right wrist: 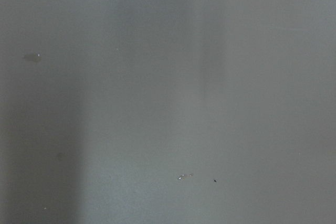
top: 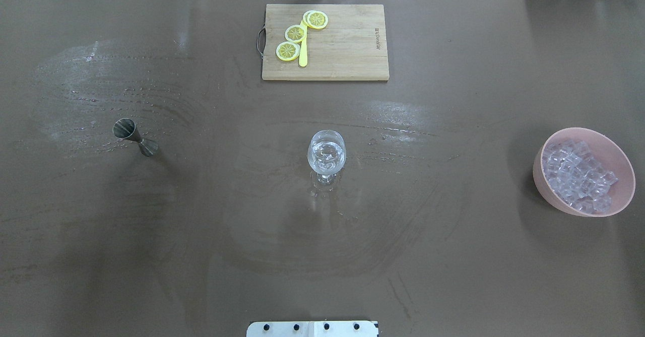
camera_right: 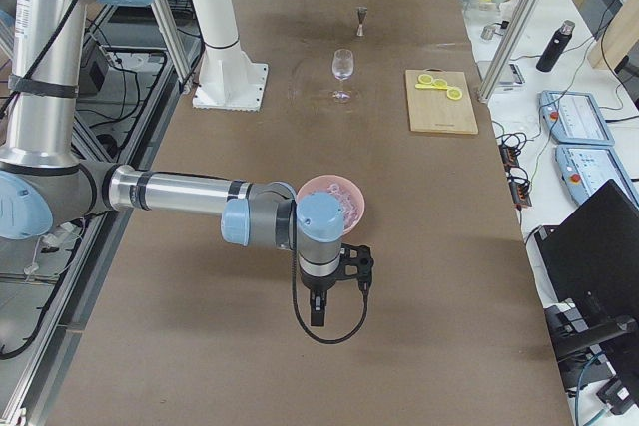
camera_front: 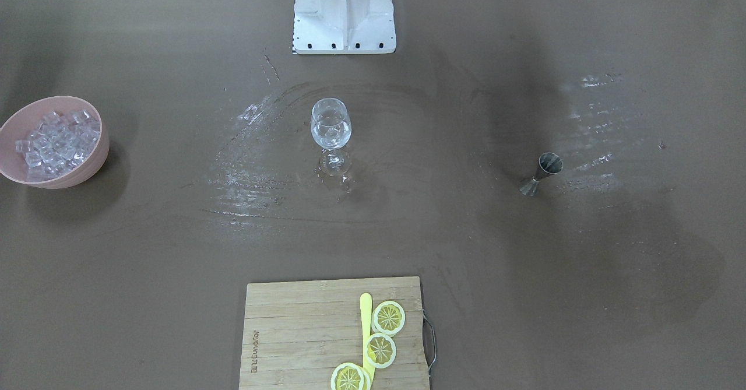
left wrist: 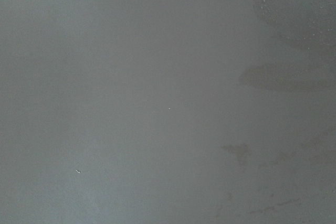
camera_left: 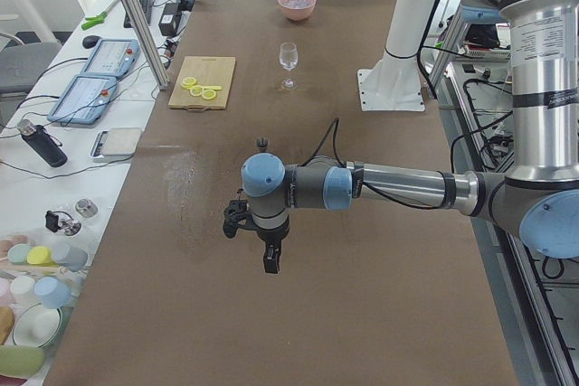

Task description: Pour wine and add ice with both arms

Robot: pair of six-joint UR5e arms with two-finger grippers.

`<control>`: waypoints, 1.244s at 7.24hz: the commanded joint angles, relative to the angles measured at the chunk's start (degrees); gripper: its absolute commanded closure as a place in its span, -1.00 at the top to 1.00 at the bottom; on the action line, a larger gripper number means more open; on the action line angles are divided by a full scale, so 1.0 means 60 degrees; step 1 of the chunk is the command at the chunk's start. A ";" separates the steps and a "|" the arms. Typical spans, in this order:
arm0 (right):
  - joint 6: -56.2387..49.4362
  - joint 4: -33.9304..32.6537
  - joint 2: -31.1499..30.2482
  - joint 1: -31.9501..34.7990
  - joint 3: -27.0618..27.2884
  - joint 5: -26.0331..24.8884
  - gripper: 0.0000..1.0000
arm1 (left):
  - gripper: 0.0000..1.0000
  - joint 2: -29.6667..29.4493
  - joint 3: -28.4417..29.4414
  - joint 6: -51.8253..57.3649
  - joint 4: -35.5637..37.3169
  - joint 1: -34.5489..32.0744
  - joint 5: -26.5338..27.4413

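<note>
A clear stemmed wine glass [top: 326, 153] stands mid-tabletop, and the small clear ice cubes [top: 577, 173] fill a pink bowl [top: 624, 161] near the tabletop's right edge. The left gripper [camera_left: 271, 267] and right gripper [camera_right: 318, 318] hang above opposite tabletop ends; whether either is clenched or released, I cannot tell.

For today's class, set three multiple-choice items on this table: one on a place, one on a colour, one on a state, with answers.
1. In the overhead view, the jigger stands where from the wine glass? A left; B right; C beyond it.
2. The bowl holding the ice is: A white; B pink; C blue.
3. The wine glass is: A tipped over; B lifted; C upright on the table.
Answers: 1 A, it stands far to the view's left. 2 B, its wall is pink. 3 C, it rests on its foot.
</note>
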 commanded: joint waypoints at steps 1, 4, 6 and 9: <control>0.0043 -0.0015 0.0034 0.0013 0.0121 0.0310 1.00 | 0.96 -0.0011 0.0007 0.0000 0.0000 0.0013 0.0000; 0.0131 -0.0029 0.0370 -0.0439 0.0267 0.0576 1.00 | 0.96 -0.0011 0.0007 -0.0015 0.0000 0.0013 0.0000; 0.0146 -0.0029 0.0561 -0.0762 0.0268 0.0547 1.00 | 0.96 -0.0011 0.0008 0.0000 -0.0015 0.0013 0.0000; 0.0132 -0.0015 0.0576 -0.0866 0.0283 0.0562 1.00 | 0.96 -0.0040 -0.0007 0.0000 -0.0015 0.0013 0.0000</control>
